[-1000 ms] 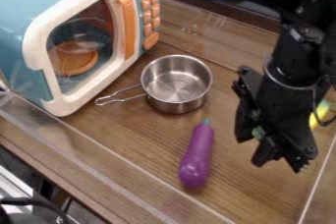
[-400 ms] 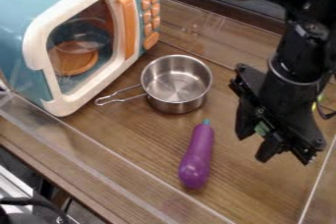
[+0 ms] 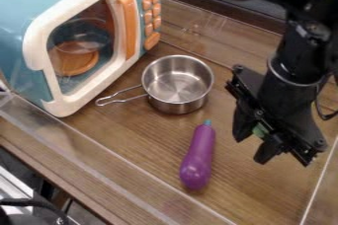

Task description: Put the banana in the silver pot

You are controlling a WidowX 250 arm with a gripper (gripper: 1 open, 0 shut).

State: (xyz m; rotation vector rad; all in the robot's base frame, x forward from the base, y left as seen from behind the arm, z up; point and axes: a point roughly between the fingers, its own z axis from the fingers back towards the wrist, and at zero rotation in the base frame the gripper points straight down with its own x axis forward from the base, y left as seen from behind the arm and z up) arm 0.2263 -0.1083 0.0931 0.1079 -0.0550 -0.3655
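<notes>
The silver pot (image 3: 177,81) stands empty on the wooden table, its wire-loop handle pointing left toward the toy microwave. My black gripper (image 3: 283,150) hangs low over the table to the right of the pot, fingers pointing down and held apart, with the green tip of the banana visible between them. A small yellow-green bit of the banana (image 3: 326,113) peeks out past the arm at the right edge; most of the rest is hidden behind the arm.
A purple toy eggplant (image 3: 197,155) lies just left of the gripper, in front of the pot. The blue-and-white toy microwave (image 3: 79,32) with an orange bowl inside fills the back left. The table's front edge runs along the lower left.
The gripper has shifted slightly left and up, toward the pot, and covers more of the banana. Pot and eggplant have not moved.
</notes>
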